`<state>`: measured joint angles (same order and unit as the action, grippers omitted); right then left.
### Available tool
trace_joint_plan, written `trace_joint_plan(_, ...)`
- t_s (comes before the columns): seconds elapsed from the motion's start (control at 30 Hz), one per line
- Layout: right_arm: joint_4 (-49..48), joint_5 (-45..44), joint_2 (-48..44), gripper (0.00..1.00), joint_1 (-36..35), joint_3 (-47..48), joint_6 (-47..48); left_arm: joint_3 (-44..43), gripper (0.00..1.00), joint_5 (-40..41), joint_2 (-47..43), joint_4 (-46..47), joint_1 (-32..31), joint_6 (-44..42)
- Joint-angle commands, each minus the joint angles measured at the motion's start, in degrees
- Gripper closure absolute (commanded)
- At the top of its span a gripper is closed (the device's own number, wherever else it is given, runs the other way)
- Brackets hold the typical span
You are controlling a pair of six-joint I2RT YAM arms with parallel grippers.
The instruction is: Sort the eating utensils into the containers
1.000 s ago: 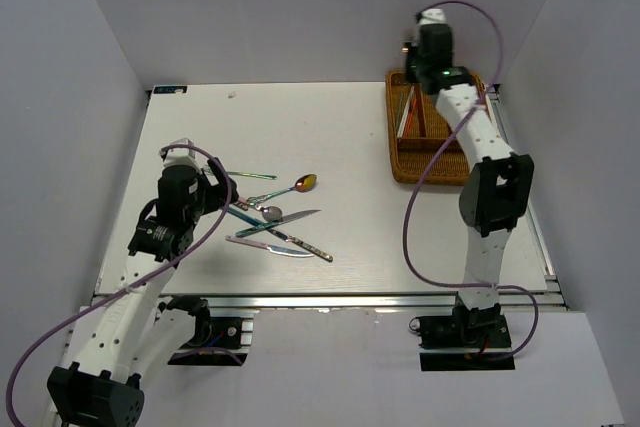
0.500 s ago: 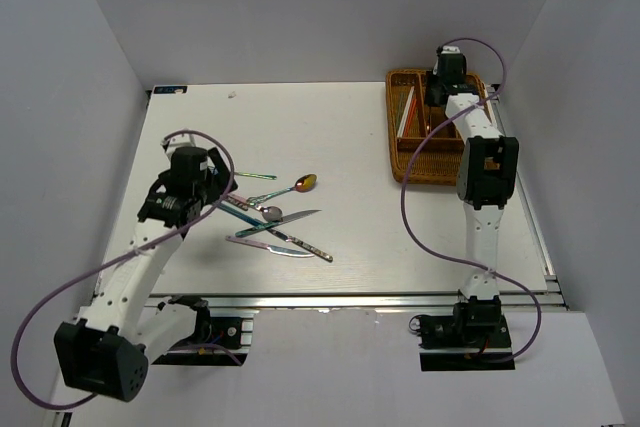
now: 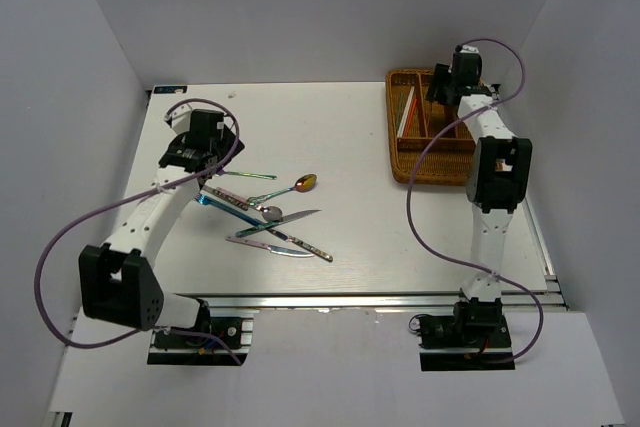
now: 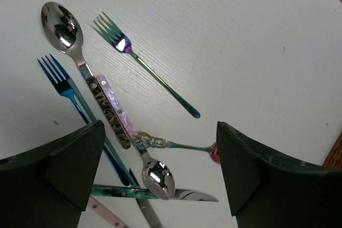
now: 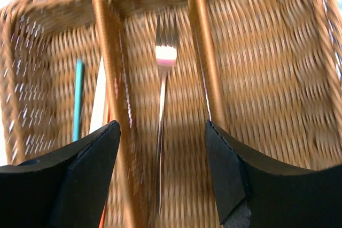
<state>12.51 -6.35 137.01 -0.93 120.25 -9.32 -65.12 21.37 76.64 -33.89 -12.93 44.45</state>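
Several utensils lie in a loose pile [image 3: 268,219] on the white table. In the left wrist view I see a silver spoon [image 4: 62,25], an iridescent fork [image 4: 145,63], a blue fork [image 4: 60,78], a pink-handled knife [image 4: 114,109] and a second spoon bowl [image 4: 158,178]. My left gripper [image 4: 159,127] hovers open above them [image 3: 208,147], holding nothing. The wicker tray [image 3: 392,137] stands at the back right. My right gripper [image 5: 161,126] hangs open over it [image 3: 447,85]. A fork [image 5: 162,89] lies in the middle slot. Teal [image 5: 78,100] and white chopsticks [image 5: 96,113] lie in the left slot.
Grey walls close in the table on the left, back and right. A metal rail [image 3: 330,299] runs along the near edge between the two arm bases. The right arm's purple cable [image 3: 412,207] loops out over the table beside the tray.
The right gripper has opened and a fork now lies in the tray's middle slot. The left arm has swung toward the back left end of the pile, jaws still open.
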Motion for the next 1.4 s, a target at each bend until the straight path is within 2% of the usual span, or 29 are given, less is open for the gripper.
trace_joint_plan(0.0,-1.80,-1.64,-12.36,0.30,-1.26,-5.00,-4.99,-2.81,0.09,5.16,3.32,0.41,-0.08,9.23)
trace_joint_plan(0.13,0.84,-4.55,-22.73,0.30,-5.74,-14.41,-5.18,-3.60,0.11,14.64,8.69,-0.56,-1.92,23.01)
trace_joint_plan(0.2,1.81,-3.32,-28.71,0.29,-8.64,-20.73,-5.70,-7.27,0.11,16.94,12.28,-2.66,-3.50,26.81)
trace_joint_plan(0.23,1.99,-3.14,-30.47,0.29,-10.57,-22.93,-6.75,-9.13,0.11,20.09,16.39,-6.68,-4.03,30.66)
trace_joint_plan(0.33,1.38,-1.39,-38.72,0.29,-14.26,-34.51,-8.77,-16.34,0.11,22.40,24.22,-14.51,-4.74,37.01)
trace_joint_plan(0.57,0.75,-0.77,-47.96,0.29,-22.00,-44.74,-8.70,-19.16,0.19,21.88,33.64,-13.04,-4.47,39.49)
trace_joint_plan(0.73,0.41,0.02,-51.58,0.29,-23.24,-48.87,-8.70,-18.99,0.22,20.12,37.52,-11.82,-4.47,41.42)
trace_joint_plan(0.87,-0.82,1.60,-54.73,0.29,-24.12,-51.77,-8.52,-20.04,0.33,20.47,40.86,-11.81,-3.86,41.78)
trace_joint_plan(1.0,-2.76,3.01,-55.63,0.29,-24.74,-54.15,-8.52,-23.02,0.37,20.03,45.34,-13.30,-3.24,40.72)
trace_joint_plan(1.07,-2.14,2.92,-54.92,0.29,-24.82,-54.24,-8.26,-23.99,0.43,19.59,47.54,-14.62,-3.16,40.37)
trace_joint_plan(1.23,-3.46,4.50,-54.92,0.29,-24.82,-55.56,-8.34,-20.84,0.67,18.01,47.64,-13.48,-3.16,40.28)
trace_joint_plan(1.37,-4.60,5.38,-56.32,0.29,-24.82,-56.70,-8.52,-20.22,0.81,17.22,47.90,-14.36,-3.16,39.67)
